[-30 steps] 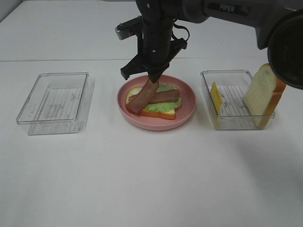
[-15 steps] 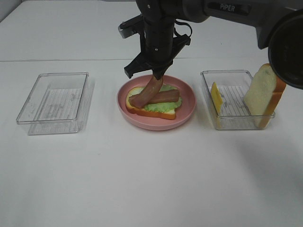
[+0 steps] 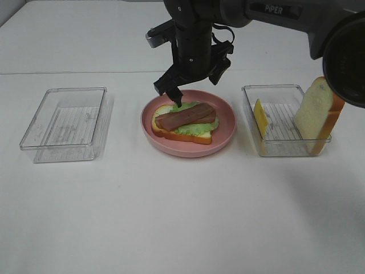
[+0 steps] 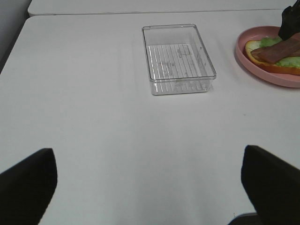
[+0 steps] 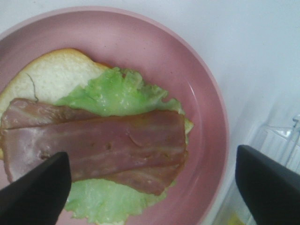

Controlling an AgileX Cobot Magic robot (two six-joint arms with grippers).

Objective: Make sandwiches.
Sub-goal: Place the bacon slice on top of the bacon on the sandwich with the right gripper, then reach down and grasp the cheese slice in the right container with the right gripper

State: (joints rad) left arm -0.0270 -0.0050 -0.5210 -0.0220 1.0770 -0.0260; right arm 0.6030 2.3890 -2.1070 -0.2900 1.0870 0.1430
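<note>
Plain white matte desk (image 3: pixel 171 217), filling nearly all of the high view. Along its far edge, a thin dark seam (image 3: pixel 68 72) running side to side. Past that, a second white tabletop (image 3: pixel 85 34), level with the first and butted close against it. Seen from the left wrist, a rounded corner (image 4: pixel 29 15) at the desk's far left. Beyond the left edge, a strip of grey (image 4: pixel 6 42), floor or wall, hard to say which, with the same grey showing as a sliver off the second top's left edge. Lit brightly and evenly, with only soft, faint shadows on the white surface.
</note>
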